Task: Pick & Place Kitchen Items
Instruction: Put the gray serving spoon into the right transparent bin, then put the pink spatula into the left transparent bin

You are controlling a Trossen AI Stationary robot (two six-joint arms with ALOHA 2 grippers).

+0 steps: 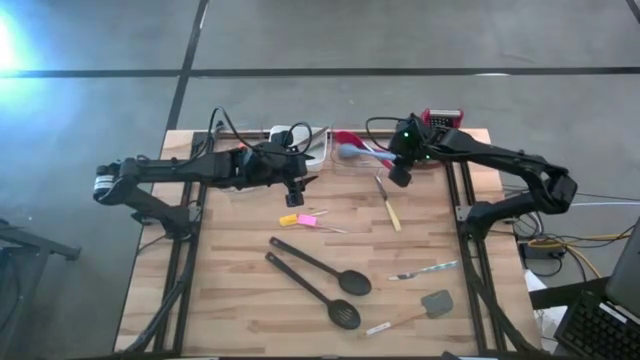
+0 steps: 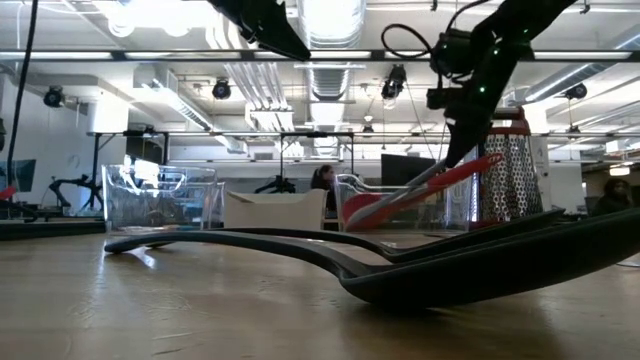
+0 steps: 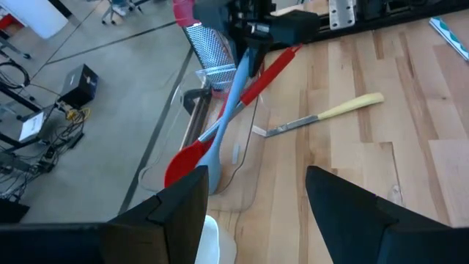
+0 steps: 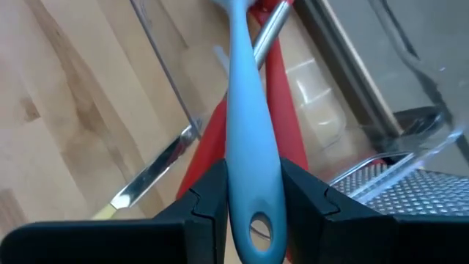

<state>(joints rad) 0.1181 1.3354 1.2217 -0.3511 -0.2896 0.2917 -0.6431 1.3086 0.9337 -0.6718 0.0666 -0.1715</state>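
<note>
Over the clear bin [image 1: 350,160], the right claw [image 4: 253,209] is clamping the blue spoon [image 4: 249,125]; the left claw [image 3: 253,213] is hovering, fingers apart.

Bare wood between black spoons [image 1: 322,266] and knife [image 1: 388,204].

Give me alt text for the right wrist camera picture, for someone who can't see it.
The right tool is shut on the handle of a light blue plastic spoon, which runs away over a clear plastic bin. A red utensil handle lies under it; a yellow-handled metal knife rests on the wooden table, with a metal grater alongside.
</note>
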